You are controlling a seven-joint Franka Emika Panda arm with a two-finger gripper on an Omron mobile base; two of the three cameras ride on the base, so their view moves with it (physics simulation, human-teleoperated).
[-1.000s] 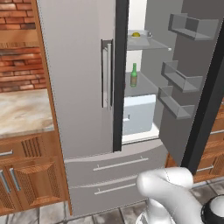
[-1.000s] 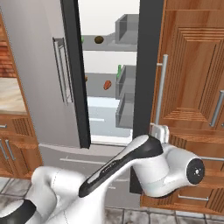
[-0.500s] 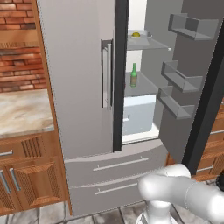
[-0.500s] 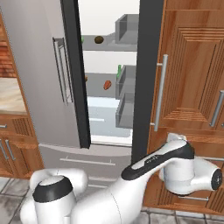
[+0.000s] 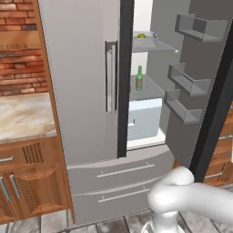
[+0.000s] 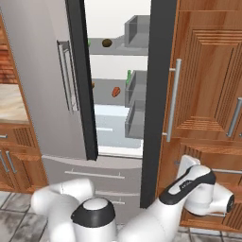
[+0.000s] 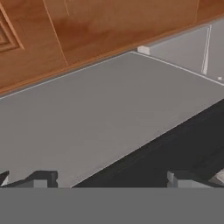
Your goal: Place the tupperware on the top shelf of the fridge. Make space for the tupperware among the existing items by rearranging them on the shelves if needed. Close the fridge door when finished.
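the gripper is shown with its jaws spread wide and nothing held, pointed closely at the grey face of the open door of the fridge, low beside the wooden cabinet. the top shelf lies well above and toward the cavity, and a brown ball is already borne on it. where the tupperware lies cannot be told, so its direction from the gripper is left undetermined.
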